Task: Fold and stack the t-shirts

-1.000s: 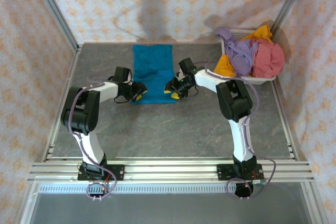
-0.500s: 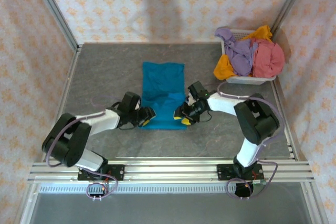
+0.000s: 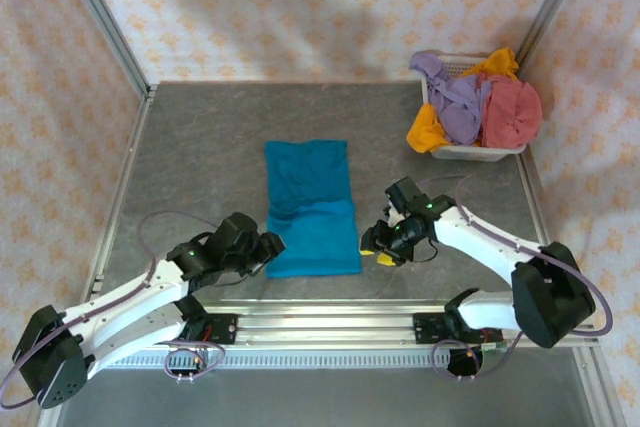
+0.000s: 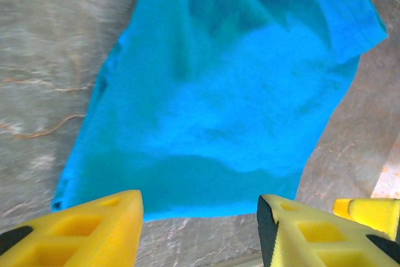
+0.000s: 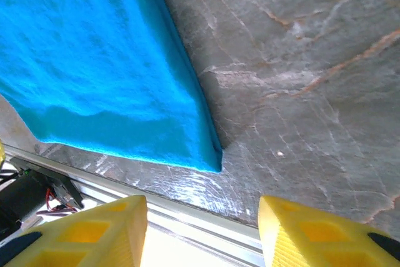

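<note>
Teal t-shirt flat on the table, well to the left of the white basket and nearer the arm bases. Long axis runs near-to-far, tilted slightly; the doubled-over end points away from the basket's row, toward the bases. Lavender, orange-yellow and dusty red tees heaped in the basket. Right gripper sits near-left of the basket, jaws spread, empty. Left gripper further left of the basket, past the teal tee, also spread and empty.
</note>
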Controlling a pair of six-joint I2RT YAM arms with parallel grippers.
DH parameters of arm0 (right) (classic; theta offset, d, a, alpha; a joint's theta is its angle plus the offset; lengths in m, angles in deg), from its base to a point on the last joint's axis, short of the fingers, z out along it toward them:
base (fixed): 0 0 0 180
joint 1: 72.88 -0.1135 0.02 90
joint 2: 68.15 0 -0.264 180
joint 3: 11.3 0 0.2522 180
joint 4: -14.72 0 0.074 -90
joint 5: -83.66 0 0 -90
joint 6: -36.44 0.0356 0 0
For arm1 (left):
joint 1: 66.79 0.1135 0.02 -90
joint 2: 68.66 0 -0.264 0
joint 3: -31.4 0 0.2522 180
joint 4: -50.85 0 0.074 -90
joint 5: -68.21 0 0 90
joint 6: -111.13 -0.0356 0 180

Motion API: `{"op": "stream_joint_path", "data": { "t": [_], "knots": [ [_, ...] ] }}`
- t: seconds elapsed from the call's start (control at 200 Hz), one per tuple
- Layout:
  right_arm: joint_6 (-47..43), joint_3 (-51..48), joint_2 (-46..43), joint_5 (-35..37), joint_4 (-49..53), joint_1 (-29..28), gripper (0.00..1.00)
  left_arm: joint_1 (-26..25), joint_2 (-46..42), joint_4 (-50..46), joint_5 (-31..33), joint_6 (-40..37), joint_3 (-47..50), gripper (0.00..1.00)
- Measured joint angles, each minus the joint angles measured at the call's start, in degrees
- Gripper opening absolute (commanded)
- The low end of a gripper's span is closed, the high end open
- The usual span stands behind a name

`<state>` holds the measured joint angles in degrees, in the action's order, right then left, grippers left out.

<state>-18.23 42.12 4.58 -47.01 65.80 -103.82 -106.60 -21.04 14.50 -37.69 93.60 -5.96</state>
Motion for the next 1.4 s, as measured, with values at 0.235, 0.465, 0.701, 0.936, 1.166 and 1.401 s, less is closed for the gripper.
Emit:
{"op": "stream_joint_path", "data": {
  "t": [0.235,0.465,0.701,0.936,1.166,1.401],
  "knots": [
    [3.7,-4.0,0.3,-1.6,-1.8,0.0,0.47,0.0,0.4,-8.3,0.1,-0.3,-0.1,0.47],
    [5.4,-4.1,4.5,-5.6,-6.2,0.0,0.45,0.0,3.0,-7.9,-0.9,-0.4,0.5,0.40],
    [6.1,-4.1,7.3,-7.6,-8.9,-0.5,0.44,0.0,5.4,-5.9,-1.7,-0.4,0.9,0.34],
    [6.7,-4.1,9.4,-8.2,-10.6,-1.6,0.40,0.0,7.2,-3.6,-2.1,-0.4,2.1,0.31],
    [7.2,-4.1,11.3,-9.0,-12.7,-1.6,0.36,0.0,7.3,-0.5,-2.5,0.2,3.7,0.25],
    [8.4,-4.1,13.3,-10.0,-13.8,-1.5,0.26,0.0,9.1,4.5,-3.6,1.5,5.3,0.20]
  ]
}}
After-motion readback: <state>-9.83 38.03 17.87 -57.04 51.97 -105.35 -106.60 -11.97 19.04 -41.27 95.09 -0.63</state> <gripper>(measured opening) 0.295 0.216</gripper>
